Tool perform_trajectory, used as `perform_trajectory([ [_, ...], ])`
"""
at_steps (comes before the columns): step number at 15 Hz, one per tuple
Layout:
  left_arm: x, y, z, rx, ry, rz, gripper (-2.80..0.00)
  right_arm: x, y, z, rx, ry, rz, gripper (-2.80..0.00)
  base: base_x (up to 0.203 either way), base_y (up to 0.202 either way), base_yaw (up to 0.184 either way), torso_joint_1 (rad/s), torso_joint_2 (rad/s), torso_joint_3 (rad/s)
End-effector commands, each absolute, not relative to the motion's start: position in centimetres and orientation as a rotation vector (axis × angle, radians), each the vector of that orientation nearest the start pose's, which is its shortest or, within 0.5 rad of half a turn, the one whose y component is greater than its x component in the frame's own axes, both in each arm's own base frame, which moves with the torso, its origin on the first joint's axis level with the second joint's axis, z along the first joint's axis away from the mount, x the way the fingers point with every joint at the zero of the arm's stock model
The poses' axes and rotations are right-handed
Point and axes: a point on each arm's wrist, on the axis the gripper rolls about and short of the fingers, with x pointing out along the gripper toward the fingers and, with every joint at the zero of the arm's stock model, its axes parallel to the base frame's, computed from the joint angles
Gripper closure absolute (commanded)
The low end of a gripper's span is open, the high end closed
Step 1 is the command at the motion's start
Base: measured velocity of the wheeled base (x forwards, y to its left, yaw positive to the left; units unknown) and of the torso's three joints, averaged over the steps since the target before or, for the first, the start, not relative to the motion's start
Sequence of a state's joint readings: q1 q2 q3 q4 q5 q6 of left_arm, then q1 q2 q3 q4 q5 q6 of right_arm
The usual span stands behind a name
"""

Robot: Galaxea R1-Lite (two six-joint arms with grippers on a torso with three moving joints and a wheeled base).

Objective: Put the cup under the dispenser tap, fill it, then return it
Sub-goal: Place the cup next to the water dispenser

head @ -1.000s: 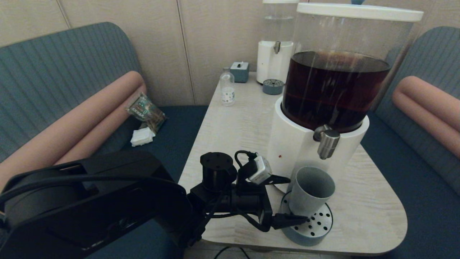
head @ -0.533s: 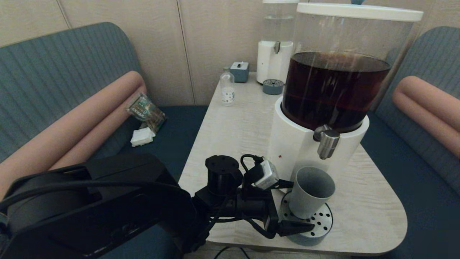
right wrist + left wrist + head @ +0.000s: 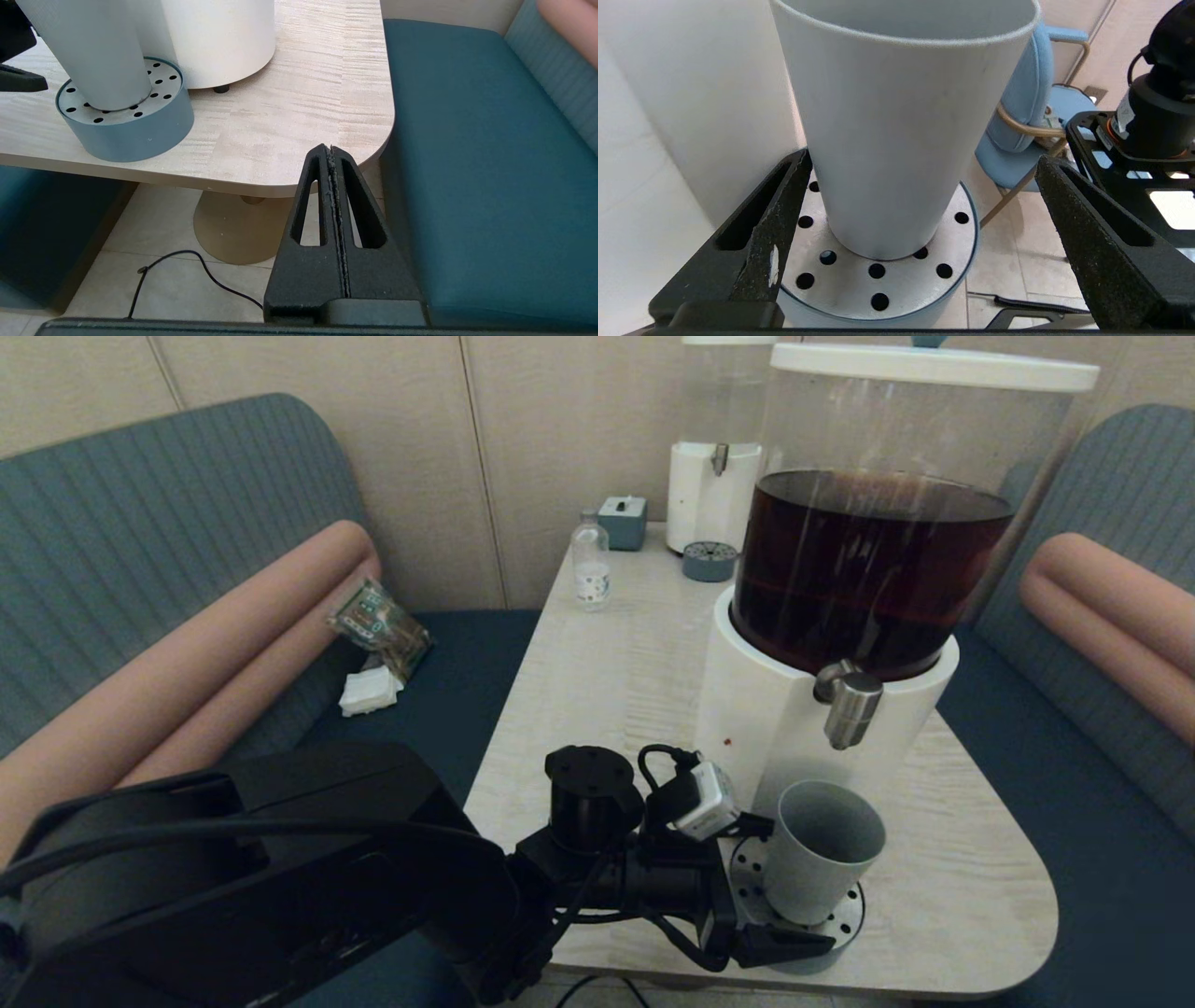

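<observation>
The left hand (image 3: pixel 920 242) is spread wide, one finger at each side of the cup (image 3: pixel 896 126), neither clearly touching; the cup stands on the perforated drip tray (image 3: pixel 840 917), mouth up, its long axis leaning slightly in the head view, below the dispenser tap (image 3: pixel 850 705); the right wrist view alone shows the right hand (image 3: pixel 332 154), clenched empty off the bench (image 3: pixel 299 116) edge.

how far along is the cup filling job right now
Done: the cup stands on the drip tray below the tap. In hand: the left gripper sits open around the cup, fingers apart from it. Left: no liquid visible in it, so filling and returning. The right gripper is shut, off the table edge.
</observation>
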State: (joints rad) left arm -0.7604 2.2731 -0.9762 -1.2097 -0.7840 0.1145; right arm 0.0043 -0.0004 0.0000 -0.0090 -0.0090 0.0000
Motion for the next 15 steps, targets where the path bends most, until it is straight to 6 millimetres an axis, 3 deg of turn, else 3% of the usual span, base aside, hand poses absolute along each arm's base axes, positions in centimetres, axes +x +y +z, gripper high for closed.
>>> perform_trajectory([
  [1,28.7,-29.5,7.3,0.09,0.003,-1.552,-2.8,-2.3,0.0,7.6,0.0,-0.011,-0.005,0.0,0.0,0.0,0.0,0.0,0.0,0.0],
  [15,30.6,-31.4,7.0,0.099,0.014,-1.517,-2.8,-2.3,0.0,7.6,0.0,-0.011,-0.005,0.0,0.0,0.0,0.0,0.0,0.0,0.0],
])
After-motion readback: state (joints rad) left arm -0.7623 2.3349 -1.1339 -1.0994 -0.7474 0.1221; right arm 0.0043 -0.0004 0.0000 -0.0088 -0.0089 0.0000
